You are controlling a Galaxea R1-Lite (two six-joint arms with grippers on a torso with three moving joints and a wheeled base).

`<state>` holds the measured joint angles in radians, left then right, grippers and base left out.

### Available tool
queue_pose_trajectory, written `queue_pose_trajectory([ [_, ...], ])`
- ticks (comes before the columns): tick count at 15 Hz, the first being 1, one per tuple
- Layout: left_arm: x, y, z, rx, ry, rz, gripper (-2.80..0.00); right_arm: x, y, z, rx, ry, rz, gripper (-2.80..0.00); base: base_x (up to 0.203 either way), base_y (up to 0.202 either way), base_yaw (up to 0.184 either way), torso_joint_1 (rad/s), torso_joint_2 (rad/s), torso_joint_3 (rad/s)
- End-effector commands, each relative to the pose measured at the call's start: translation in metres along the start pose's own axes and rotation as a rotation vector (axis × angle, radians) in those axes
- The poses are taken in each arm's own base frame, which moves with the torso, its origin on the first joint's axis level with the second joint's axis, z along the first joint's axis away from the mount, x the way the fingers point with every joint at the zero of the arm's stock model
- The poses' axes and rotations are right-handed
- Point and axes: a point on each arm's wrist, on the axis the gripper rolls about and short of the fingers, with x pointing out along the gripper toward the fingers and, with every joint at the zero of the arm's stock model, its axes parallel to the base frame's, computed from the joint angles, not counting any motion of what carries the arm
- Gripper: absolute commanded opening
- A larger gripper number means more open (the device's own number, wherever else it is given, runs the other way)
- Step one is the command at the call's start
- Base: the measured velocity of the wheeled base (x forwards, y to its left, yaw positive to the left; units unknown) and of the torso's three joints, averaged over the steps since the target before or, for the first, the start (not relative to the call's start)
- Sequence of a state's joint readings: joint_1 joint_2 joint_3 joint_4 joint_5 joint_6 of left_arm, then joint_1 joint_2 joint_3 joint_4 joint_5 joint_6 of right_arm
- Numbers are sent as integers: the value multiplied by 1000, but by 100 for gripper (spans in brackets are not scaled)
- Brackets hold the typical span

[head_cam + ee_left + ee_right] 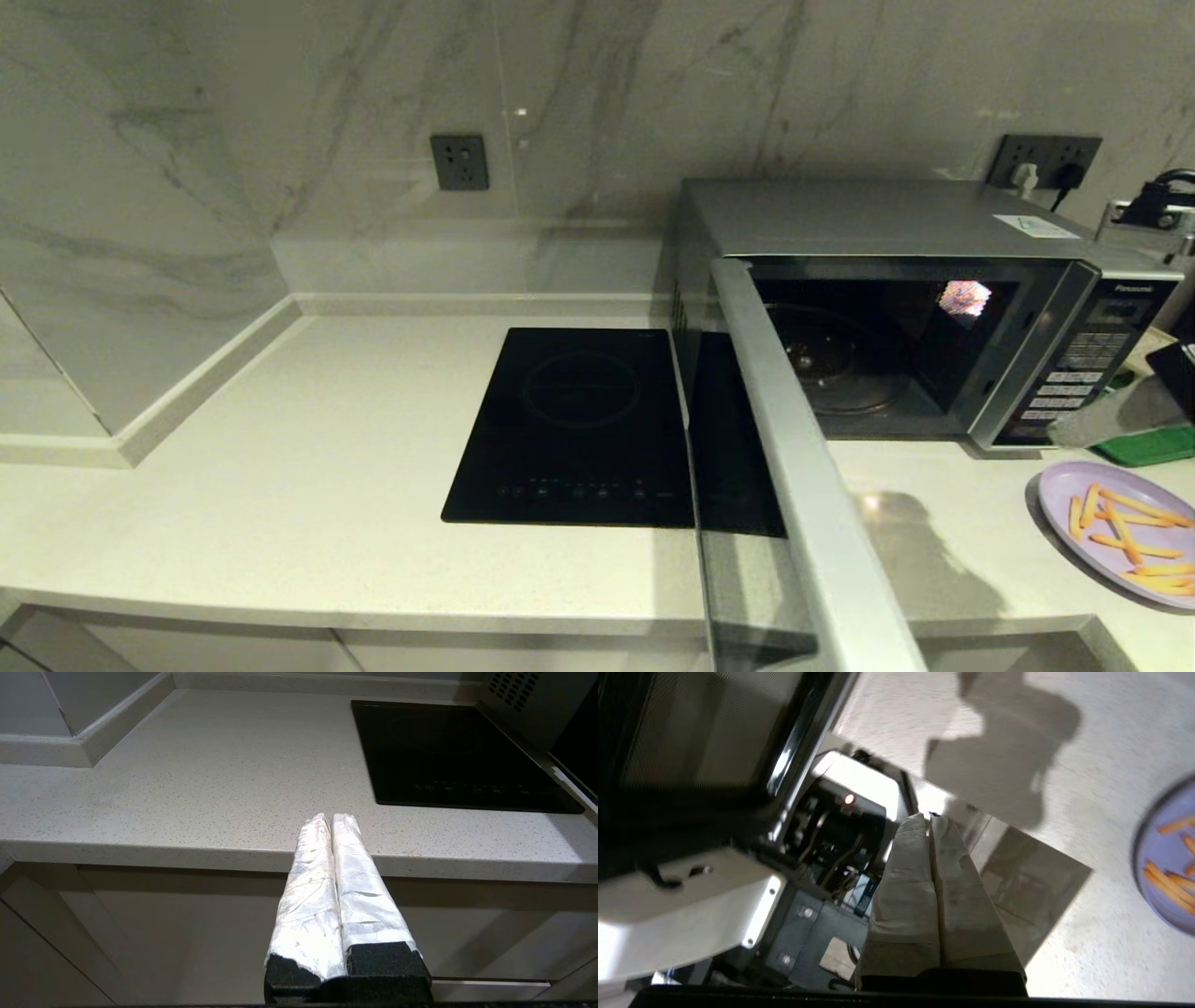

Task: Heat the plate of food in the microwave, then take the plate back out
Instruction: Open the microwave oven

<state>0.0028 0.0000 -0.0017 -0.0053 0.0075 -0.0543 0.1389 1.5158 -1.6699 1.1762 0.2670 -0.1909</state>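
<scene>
From the head camera we see the microwave (896, 308) standing on the bench (280, 485) toward the right, its door (794, 485) swung wide open toward us so the dark cavity and glass turntable (831, 359) are exposed. The plate of food (1120, 532) sits on the bench to the right of the microwave, near the front edge, with its orange sticks lying on it. Just behind it lies a green tray (1153, 446). A black induction hob (574, 425) is set into the bench left of the microwave.

In the left wrist camera we see the left gripper (331, 819) hanging before the bench's front edge, its wrapped fingers (308, 896) pressed together and holding nothing, with the hob off to one side.

In the right wrist camera we see the right gripper (929, 819) above the bench edge by the open door, its fingers (906, 896) pressed together and empty; the plate shows at the picture's edge.
</scene>
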Motion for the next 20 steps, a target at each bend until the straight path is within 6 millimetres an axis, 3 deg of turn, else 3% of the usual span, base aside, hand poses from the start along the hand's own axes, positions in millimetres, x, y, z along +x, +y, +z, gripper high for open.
queue_pose_trajectory([
  [1,0,0,0,-1,-1,0,-280,4,25,-4,-98,31,81,-280,0,0,0,0,0,0],
  [8,0,0,0,-1,-1,0,-280,29,82,4,-227,67,239,-280,0,0,0,0,0,0],
  [14,0,0,0,-1,-1,0,-280,48,97,9,-272,119,266,-280,0,0,0,0,0,0],
  [20,0,0,0,-1,-1,0,-280,50,100,10,-281,122,269,-280,0,0,0,0,0,0],
])
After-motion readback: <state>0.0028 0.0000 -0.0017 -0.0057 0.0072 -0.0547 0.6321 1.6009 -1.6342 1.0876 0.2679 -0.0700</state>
